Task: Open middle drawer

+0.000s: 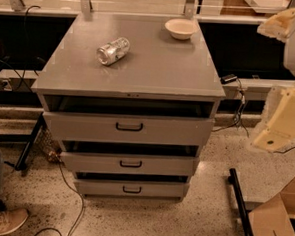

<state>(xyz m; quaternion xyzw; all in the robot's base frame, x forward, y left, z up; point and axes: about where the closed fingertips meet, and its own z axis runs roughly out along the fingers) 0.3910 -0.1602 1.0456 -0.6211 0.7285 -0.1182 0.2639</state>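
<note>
Grey metal cabinet bearing a jar and a bowl. The middle drawer sits between the top drawer and the bottom drawer, with a dark gap above its front. The gripper hangs at right, well apart from the cabinet; it is open.

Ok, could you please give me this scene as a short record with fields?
cabinet: grey, three drawers stacked, each with a black handle
middle drawer: mid-height front, dark gap above it, looks partly pulled out
on top: silvery container lying on its side; bowl at the back right
pincer: at the right edge of the view, apart from the cabinet
floor: cardboard box at lower right
</note>
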